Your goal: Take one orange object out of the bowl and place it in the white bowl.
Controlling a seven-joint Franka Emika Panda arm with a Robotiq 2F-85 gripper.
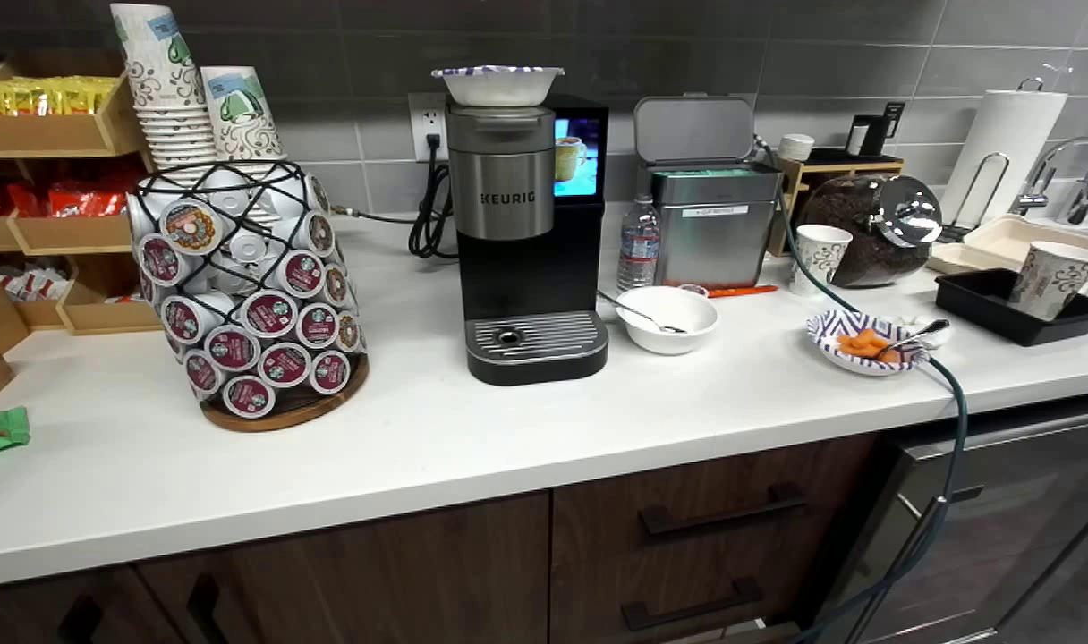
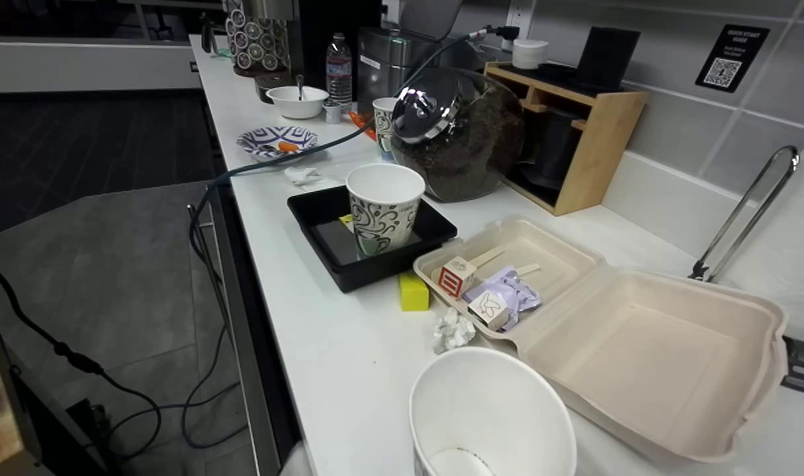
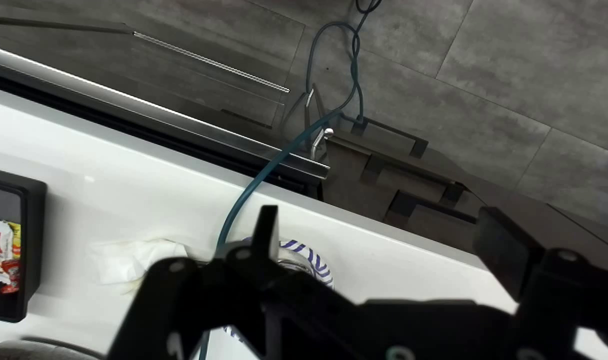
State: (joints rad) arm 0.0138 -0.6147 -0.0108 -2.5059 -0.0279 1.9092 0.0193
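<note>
In the wrist view the tool is spread wide and blocks most of the patterned bowl, hiding its contents. In an exterior view that bowl sits at right on the worktop, holding orange pieces; together they stretch left to right, single axes too merged to read. The white bowl stands nearer mid-frame, a spoon slanting out upper left.

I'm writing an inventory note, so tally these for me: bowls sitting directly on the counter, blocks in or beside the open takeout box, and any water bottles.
Bowls: 2 (white bowl, patterned bowl)
Blocks: 3 (red-printed block, black-printed block, yellow block)
Water bottle: 1
Total: 6
</note>
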